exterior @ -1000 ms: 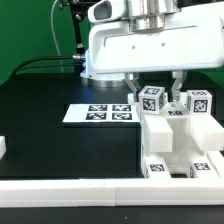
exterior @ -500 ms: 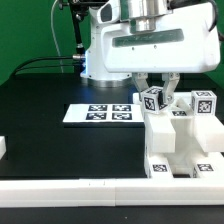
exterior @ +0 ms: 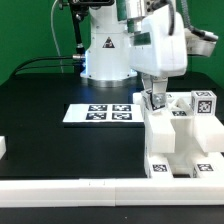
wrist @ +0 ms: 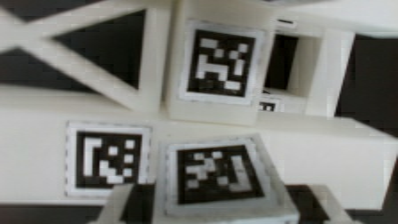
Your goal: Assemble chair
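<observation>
In the exterior view, the gripper [exterior: 157, 99] is seen lowered onto the back of the partly assembled chair [exterior: 178, 140], which stands on the black table [exterior: 50, 130] at the exterior view's right, just behind the long white border rail [exterior: 110, 191] that runs along the near edge. The fingers [exterior: 150, 97] are placed on either side of a small tagged cube [exterior: 158, 101] at the top of the chair, and the jaws appear partly closed around it, though contact on both sides cannot be confirmed from this view. A second tagged cube [exterior: 200, 103] is seen on the chair further toward the exterior view's right. The marker board [exterior: 101, 114] lies flat on the table beside the chair, toward the exterior view's left, and a small white part [exterior: 3, 147] is visible at the far left edge. In the wrist view, white chair bars [wrist: 107, 60] and three black-and-white tags are shown at close range: one tag [wrist: 226, 62] on an upright piece, one tag [wrist: 112, 156] on a broad face, and one tilted tag [wrist: 221, 172] on the cube between the dark fingertips [wrist: 317, 203], which are only partly in frame.
</observation>
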